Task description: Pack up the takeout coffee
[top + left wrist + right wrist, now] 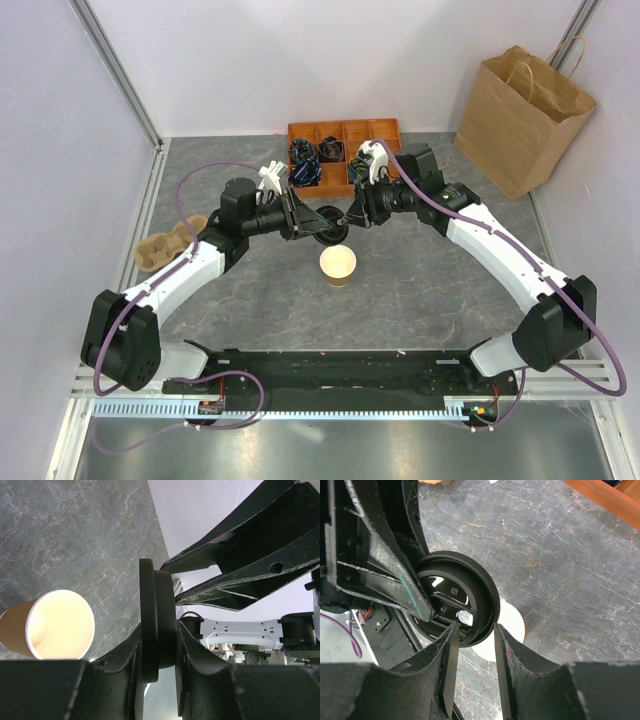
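Note:
The takeout coffee is an open brown paper cup (338, 266) standing lidless on the table between the two arms; the wrist views show its pale inside (60, 625) (514, 624). Its round black lid (326, 234) hangs on edge just behind and above the cup. My left gripper (308, 222) is shut on the lid (157, 620), pinching its rim between both fingers (159, 645). My right gripper (351, 221) comes from the other side. Its jaws straddle the lid's opposite rim (465, 600), and a gap shows at the outer finger (507, 650).
A large brown paper bag (520, 120) with handles stands at the back right. An orange compartment tray (300, 128) with dark items sits at the back centre. A tan moulded cup carrier (160, 248) lies left of the left arm.

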Robot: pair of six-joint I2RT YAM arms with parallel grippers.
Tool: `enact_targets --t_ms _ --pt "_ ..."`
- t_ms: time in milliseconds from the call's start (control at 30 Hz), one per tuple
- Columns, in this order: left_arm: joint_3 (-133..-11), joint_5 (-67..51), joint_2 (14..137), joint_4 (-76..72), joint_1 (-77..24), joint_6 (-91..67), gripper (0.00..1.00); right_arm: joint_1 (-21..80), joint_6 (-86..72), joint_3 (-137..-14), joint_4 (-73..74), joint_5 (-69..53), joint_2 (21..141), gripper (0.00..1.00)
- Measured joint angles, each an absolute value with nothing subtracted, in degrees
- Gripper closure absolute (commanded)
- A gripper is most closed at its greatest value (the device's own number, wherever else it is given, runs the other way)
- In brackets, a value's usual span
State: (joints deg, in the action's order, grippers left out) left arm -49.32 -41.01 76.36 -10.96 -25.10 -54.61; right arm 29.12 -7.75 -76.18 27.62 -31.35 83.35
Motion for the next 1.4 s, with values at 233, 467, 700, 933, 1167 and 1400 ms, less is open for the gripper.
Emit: enact_targets --t_ms 233,467,700,933,1167,1400 --pt "-49.32 -41.04 76.36 -11.31 -25.08 -54.61 0.98 29.28 -7.73 -76.18 27.51 -30.37 84.09 0.68" --pt "-49.3 -40.8 76.38 -11.27 -25.08 -54.61 0.98 29.58 -7.94 -76.18 26.98 -30.35 84.49 0.73" --pt "-49.3 -40.77 76.9 -11.27 -25.08 -54.61 0.98 30.13 -7.88 -76.18 26.92 -30.09 85.17 0.86" --pt "-49.28 -41.15 77.1 -11.2 -25.26 -54.59 0.49 30.26 -7.25 -76.97 27.59 -28.53 85.97 1.0" --pt "-48.4 -43.75 73.87 -3.7 -20.36 -50.28 0.0 30.55 1.17 -80.2 34.35 -25.1 86.3 1.0" --pt "-48.64 -46.5 66.5 8.62 -7.31 -40.1 0.0 32.05 10.41 -86.19 43.22 -23.03 88.25 1.0"
